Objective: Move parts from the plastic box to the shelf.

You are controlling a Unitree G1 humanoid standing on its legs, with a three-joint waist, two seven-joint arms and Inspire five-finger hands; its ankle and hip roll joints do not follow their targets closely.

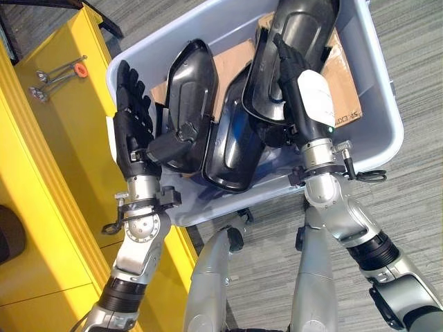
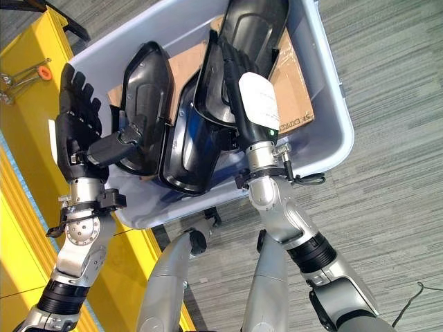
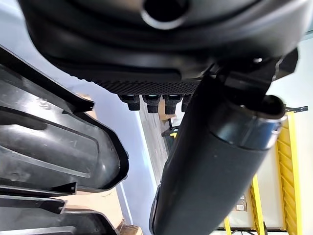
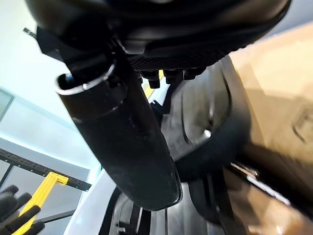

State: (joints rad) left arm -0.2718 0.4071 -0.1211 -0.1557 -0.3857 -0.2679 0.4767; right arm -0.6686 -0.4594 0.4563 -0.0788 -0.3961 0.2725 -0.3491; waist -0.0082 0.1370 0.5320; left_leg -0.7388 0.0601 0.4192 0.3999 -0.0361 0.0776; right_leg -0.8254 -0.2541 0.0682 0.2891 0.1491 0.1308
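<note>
Reaching up along the near left corner of the plastic box (image 1: pixel 377 111), the left hand (image 1: pixel 133 121) stands with its palm facing the parts, fingers straight and spread, the thumb pointing toward the leftmost black part (image 1: pixel 187 97) and just touching or nearly touching its lower edge; which of the two cannot be told. It grips nothing. The right hand (image 1: pixel 294 72) stretches well into the box, its back bearing a white label, fingers laid flat and straight over the rim of the tall black part (image 1: pixel 291 41) that leans against the far side. The fingertips run onto the dark shell and are hard to separate from it, so contact looks likely but any curl is not clear; the right wrist view shows short finger ends extended past the palm, relaxed.

Three black moulded parts sit in the box, overlapping; a middle one (image 1: pixel 232 149) lies partly under the others. Brown cardboard (image 1: pixel 342 86) lines the bottom beneath them. The yellow shelf (image 1: pixel 62 159) runs beside the box at the left, with two metal hooks (image 1: pixel 59 72) on it.
</note>
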